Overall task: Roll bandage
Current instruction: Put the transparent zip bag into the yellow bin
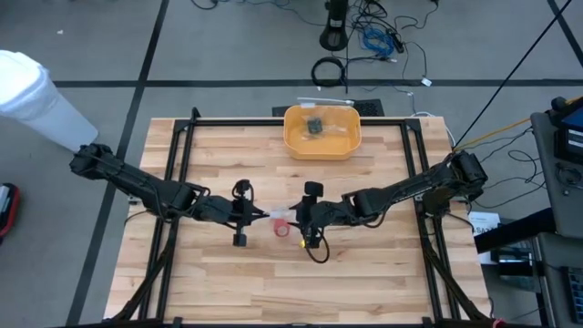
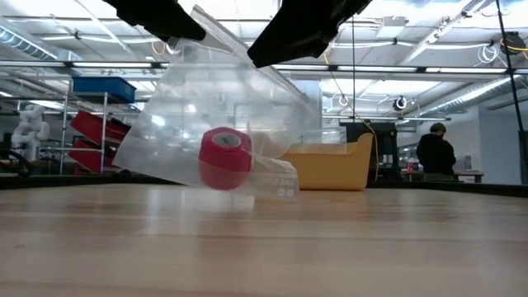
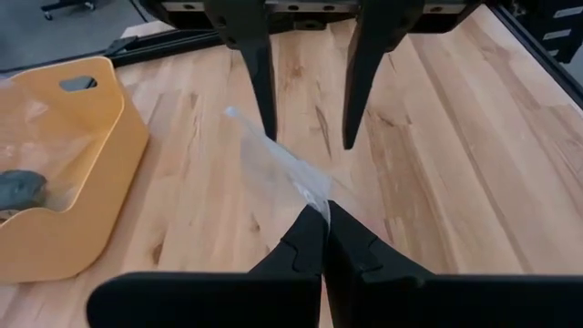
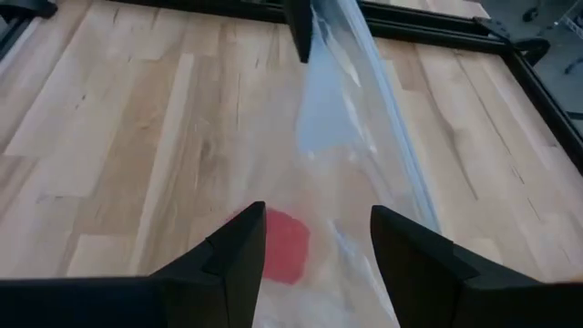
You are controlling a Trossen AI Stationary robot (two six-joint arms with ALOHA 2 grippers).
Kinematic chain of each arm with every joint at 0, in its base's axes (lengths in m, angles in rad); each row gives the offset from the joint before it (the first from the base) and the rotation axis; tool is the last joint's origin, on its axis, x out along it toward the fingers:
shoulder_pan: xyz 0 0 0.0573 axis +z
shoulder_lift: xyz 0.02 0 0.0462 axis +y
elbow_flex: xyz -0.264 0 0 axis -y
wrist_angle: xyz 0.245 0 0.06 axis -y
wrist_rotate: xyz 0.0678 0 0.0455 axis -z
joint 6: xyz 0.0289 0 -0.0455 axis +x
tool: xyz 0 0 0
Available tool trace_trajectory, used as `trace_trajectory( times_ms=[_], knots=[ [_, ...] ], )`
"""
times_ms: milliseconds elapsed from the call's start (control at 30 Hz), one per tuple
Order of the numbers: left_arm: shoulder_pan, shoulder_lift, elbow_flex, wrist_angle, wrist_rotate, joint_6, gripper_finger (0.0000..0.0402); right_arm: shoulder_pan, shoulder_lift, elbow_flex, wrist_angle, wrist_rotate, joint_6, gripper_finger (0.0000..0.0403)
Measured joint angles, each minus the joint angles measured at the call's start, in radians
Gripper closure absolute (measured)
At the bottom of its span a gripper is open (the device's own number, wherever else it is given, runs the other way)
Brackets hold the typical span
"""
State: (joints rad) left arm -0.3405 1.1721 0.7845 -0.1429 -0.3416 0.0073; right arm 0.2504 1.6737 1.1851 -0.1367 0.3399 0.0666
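While the bandage [image 2: 224,158] is seen as a red roll inside the clear bag [image 2: 206,124] at frame centre, the bag's edge is pinched by the closed left gripper [image 3: 324,211], apparently to lift it open; the right gripper [image 4: 314,239] is held spread and empty above.

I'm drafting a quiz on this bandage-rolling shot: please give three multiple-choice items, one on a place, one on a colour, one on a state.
1. Where is the bandage roll?
A. In the yellow bin
B. Inside the clear plastic bag
C. Bare on the table

2. What colour is the bin?
A. Yellow
B. Blue
C. Green

3. How are the left end effector fingers?
A. Wide apart
B. Out of sight
C. Shut on the bag's edge

Key: B, the roll shows through the bag; A, seen from above; C, the fingertips meet on the plastic.
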Motion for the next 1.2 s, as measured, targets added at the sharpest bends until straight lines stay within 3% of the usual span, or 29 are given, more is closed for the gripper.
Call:
trace_trajectory(
  times_ms=[267,500,633,800,867,1000,1200],
  knots=[
    [0.000,-0.001,0.000,-0.001,-0.061,0.008,0.0401,0.019,0.000,0.000,-0.014,0.016,0.091,0.0218],
    [-0.022,-0.048,-0.001,-0.044,-0.150,0.007,0.0401,0.210,0.014,-0.068,0.021,0.291,0.141,0.0218],
    [-0.025,-0.055,-0.001,0.035,-0.163,0.025,0.0401,0.281,0.018,-0.178,0.218,0.410,0.246,0.0218],
    [-0.028,-0.055,0.056,0.061,-0.123,0.077,0.0401,0.295,0.083,-0.371,0.784,0.455,0.228,0.0218],
    [-0.029,-0.056,0.089,0.038,-0.093,0.079,0.0401,0.279,0.116,-0.430,0.930,0.440,0.232,0.0218],
    [-0.039,-0.056,0.130,0.009,-0.078,0.116,0.0401,0.260,0.134,-0.496,0.996,0.418,0.274,0.0218],
    [-0.042,-0.058,0.242,-0.168,-0.077,0.156,0.0401,0.278,0.129,-0.540,1.013,0.436,0.142,0.0218]
  ],
)
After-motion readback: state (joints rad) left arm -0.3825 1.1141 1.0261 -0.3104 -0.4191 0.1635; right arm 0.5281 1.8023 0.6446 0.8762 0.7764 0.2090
